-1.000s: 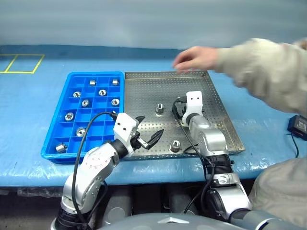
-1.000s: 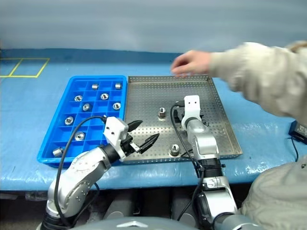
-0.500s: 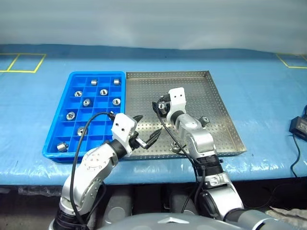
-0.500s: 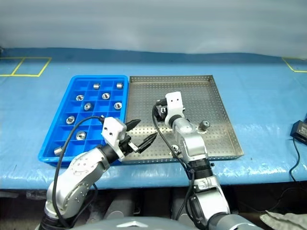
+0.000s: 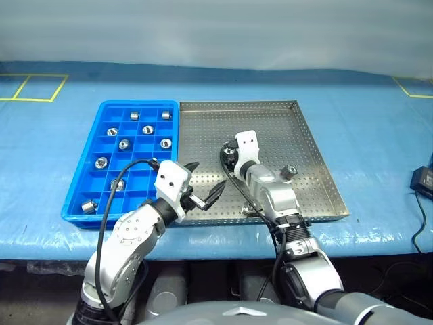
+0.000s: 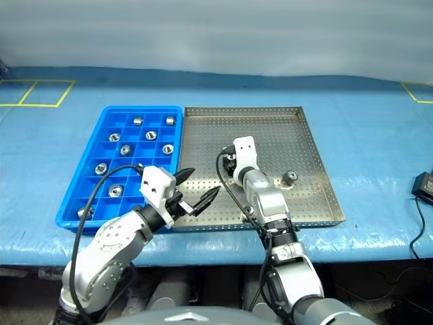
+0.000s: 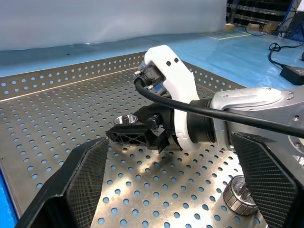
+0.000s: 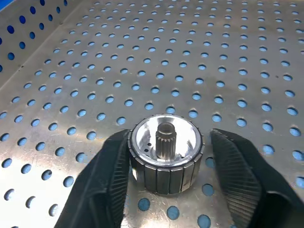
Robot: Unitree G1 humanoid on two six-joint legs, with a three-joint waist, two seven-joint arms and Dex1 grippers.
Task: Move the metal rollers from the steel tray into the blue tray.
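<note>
The steel tray (image 5: 270,122) lies mid-table with the blue tray (image 5: 103,135) against its left side. Several metal rollers (image 5: 132,116) sit in the blue tray's compartments. My right gripper (image 8: 166,190) is in the middle of the steel tray, closing on a metal roller (image 8: 166,152) that stands on the perforated floor, one finger on each side. Another roller (image 5: 289,171) stands to the right, and one (image 7: 240,194) lies near the front rim beside my right arm. My left gripper (image 5: 210,174) hovers open and holds nothing over the steel tray's front left corner.
A black box (image 5: 423,179) with a cable lies at the table's right edge. Yellow tape lines (image 5: 27,88) mark the blue table cover at the far left. The table's front edge runs just below both trays.
The person's arm over the tray has withdrawn, and a roller now stands at the tray's right. My right gripper moved left to the middle roller and is closing on it. The left gripper stayed still.
</note>
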